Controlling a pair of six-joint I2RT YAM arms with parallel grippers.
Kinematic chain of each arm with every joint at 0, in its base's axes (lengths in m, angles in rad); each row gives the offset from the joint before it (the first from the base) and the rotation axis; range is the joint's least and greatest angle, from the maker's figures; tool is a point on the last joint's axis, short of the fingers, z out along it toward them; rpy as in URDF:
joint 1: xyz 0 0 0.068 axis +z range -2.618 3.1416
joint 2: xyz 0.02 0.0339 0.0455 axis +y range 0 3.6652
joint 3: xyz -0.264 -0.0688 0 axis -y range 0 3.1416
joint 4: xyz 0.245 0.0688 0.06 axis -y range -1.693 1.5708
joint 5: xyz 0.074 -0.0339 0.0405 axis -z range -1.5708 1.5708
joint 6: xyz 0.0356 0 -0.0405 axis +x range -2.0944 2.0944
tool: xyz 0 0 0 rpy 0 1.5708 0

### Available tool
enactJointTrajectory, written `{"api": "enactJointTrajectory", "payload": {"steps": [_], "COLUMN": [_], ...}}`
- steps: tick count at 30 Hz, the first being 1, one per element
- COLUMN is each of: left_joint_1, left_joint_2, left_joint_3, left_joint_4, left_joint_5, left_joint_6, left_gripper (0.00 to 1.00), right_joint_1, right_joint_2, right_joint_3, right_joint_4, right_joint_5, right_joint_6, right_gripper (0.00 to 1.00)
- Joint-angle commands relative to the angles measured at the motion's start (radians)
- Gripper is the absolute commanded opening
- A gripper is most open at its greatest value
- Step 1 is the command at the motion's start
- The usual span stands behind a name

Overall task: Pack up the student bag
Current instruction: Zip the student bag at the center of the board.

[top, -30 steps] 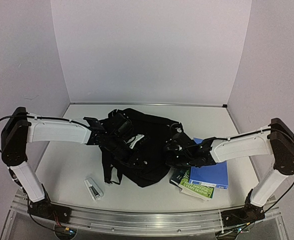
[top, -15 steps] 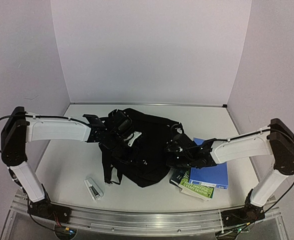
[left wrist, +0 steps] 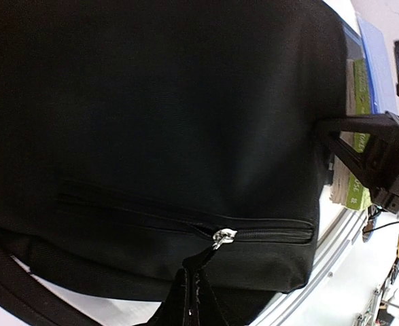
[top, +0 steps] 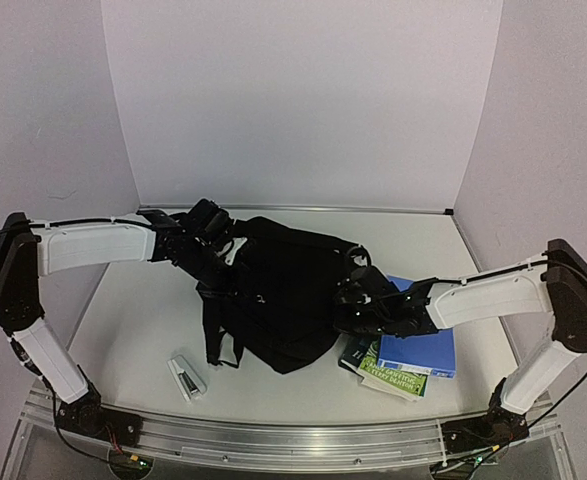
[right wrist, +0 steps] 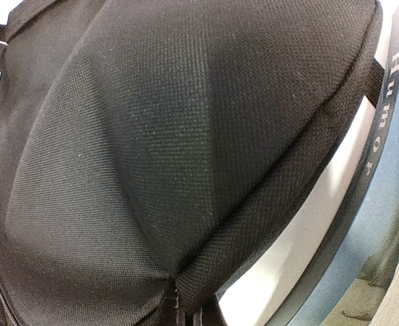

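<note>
Top view of a pale table (top: 133, 330), w/ two white-and-black robot arms bolted at its near edge.

Nearest, toward the near-left corner, a small white device (top: 185, 377) lies alone, well apart from the rest. Toward the near-right corner is a green-covered book (top: 388, 375) w/ a blue folder (top: 420, 345) lying on top of it. The book's left edge is just beside the bag.

Mid-table is the student bag (top: 283, 300), a big black fabric backpack and by far the largest item. It lies slumped, w/ straps and webbing trailing off its left side toward the near edge.

The right gripper (top: 345, 298) is at the bag's right side, next to the book. Its pincer is closed, pinching a fold of the bag's black weave. The right wrist view shows the fabric gathered into a pleat between the fingers.

Farther back, the left gripper (top: 216, 243) is at the bag's far-left part. Its pincer is also closed, clamped on a black pull tied to a silver zipper slider (left wrist: 223, 236) on a pocket seam of the bag. Can't tell how far the zip is undone.

Beyond the far edge stands a plain white back wall (top: 293, 100).
</note>
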Motion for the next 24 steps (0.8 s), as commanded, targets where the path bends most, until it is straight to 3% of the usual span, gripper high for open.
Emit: {"api": "enactJointTrajectory", "payload": {"steps": [1, 10, 18, 21, 24], "left_joint_1": [0.061, 0.205, 0.253, 0.256, 0.256], "left_joint_2": [-0.058, -0.085, -0.071, -0.082, -0.110], "left_joint_3": [-0.002, -0.015, -0.039, -0.051, -0.069], "left_joint_4": [-0.066, -0.087, -0.070, -0.035, 0.033], "left_joint_5": [-0.069, -0.135, -0.131, -0.077, 0.068], "left_joint_6": [0.016, -0.007, -0.051, -0.046, -0.017], "left_gripper": [0.00, 0.00, 0.00, 0.00, 0.03], "right_joint_1": [-0.018, -0.022, -0.024, -0.025, -0.024], "right_joint_2": [-0.041, -0.052, -0.061, -0.069, -0.094], "right_joint_3": [-0.020, -0.026, -0.034, -0.033, -0.021], "right_joint_4": [-0.015, -0.015, -0.015, -0.015, 0.018], "right_joint_5": [0.069, 0.072, 0.073, 0.068, 0.019], "right_joint_6": [0.009, 0.009, 0.011, -0.001, -0.081], "right_gripper": [0.00, 0.00, 0.00, 0.00, 0.00]}}
